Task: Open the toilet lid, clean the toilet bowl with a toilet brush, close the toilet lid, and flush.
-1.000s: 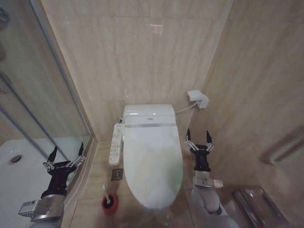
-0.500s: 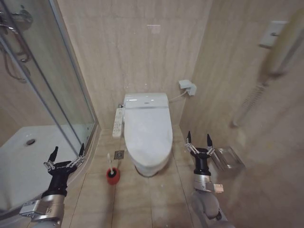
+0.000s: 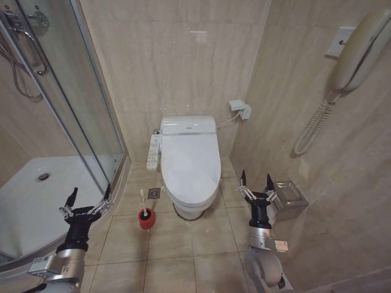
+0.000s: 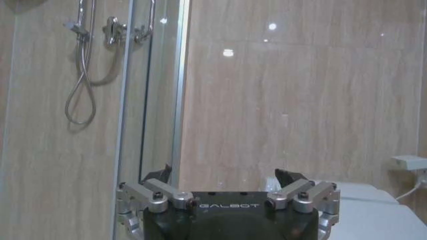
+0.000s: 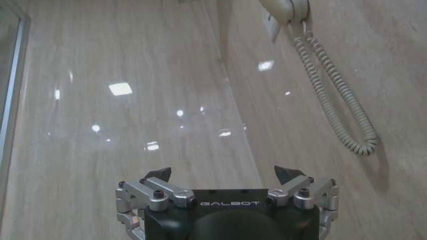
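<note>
Since the earlier frames the head camera had drawn back and tipped up, so the toilet sat smaller and farther off, more tiled floor showed before it, and a cream wall telephone with a coiled cord (image 3: 354, 49) had come fully into sight on the right wall; the two arms kept the same raised pose throughout. At this moment the large smooth white plastic toilet lid (image 3: 190, 159) lay shut over the white ceramic toilet bowl (image 3: 194, 207), of which the front rim and pedestal showed beneath it, against the back wall of beige tile. A long white control panel (image 3: 153, 151) ran along the toilet's left side. On the floor just left of the pedestal stood the toilet brush (image 3: 144, 207), its thin white handle upright in a small red round cup holder (image 3: 145, 218), near a square floor drain (image 3: 153, 193). The left gripper (image 3: 87, 201) hovered low at the left, in front of the curved glass shower enclosure (image 3: 61, 110), fingers spread wide and holding nothing. The right gripper (image 3: 255, 186) hovered low at the right, well apart from the toilet, beside a metal box (image 3: 288, 196) on the right wall, its fingers likewise spread wide and empty. Both wrist views showed dark fingertips standing apart, the left gripper (image 4: 227, 177) facing the shower hose (image 4: 83, 75) and the right gripper (image 5: 225, 175) facing the telephone cord (image 5: 333, 105).
</note>
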Available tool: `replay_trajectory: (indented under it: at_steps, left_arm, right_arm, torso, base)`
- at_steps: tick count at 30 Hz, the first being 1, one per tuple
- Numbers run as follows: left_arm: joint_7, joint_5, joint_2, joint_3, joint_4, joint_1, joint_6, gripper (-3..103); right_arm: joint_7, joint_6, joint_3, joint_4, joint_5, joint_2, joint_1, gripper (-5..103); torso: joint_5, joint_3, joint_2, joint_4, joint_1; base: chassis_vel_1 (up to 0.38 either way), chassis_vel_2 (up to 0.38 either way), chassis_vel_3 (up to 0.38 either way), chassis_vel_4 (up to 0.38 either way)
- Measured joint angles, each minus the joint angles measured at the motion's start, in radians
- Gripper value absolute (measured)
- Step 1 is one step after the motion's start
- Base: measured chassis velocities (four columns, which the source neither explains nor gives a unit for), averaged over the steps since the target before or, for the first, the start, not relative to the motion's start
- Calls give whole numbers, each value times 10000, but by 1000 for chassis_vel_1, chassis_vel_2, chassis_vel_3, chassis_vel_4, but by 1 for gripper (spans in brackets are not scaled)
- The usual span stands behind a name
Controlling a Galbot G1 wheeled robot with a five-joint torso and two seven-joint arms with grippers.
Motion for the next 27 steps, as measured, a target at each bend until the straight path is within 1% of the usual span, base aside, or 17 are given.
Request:
replay_trajectory:
  at_steps: [6,16,22,27]
  left_arm:
    - [6,16,-98,253,256,-209,-2,100]
    - [12,14,-104,346,626,-567,-1,100]
    - [25,14,-159,346,772,-622,-22,100]
    - [70,15,-294,326,824,-587,-131,100]
  right_arm:
    - [3,-1,32,-336,-12,-7,244,100]
    - [47,-7,-104,-592,39,-29,597,100]
    - [65,-5,-187,-659,59,-36,706,100]
    - [68,34,-210,-735,74,-26,709,100]
  torso:
    - [1,-5,3,2,-14]
    - [1,-3,2,1,-8]
    - [3,-4,3,-1,-10]
    - [1,-8,9,1,-19]
  base:
    - [10,-19,-15,12]
    - [12,-11,-15,8]
    - [96,-99,-94,104]
    - [121,-140,-99,105]
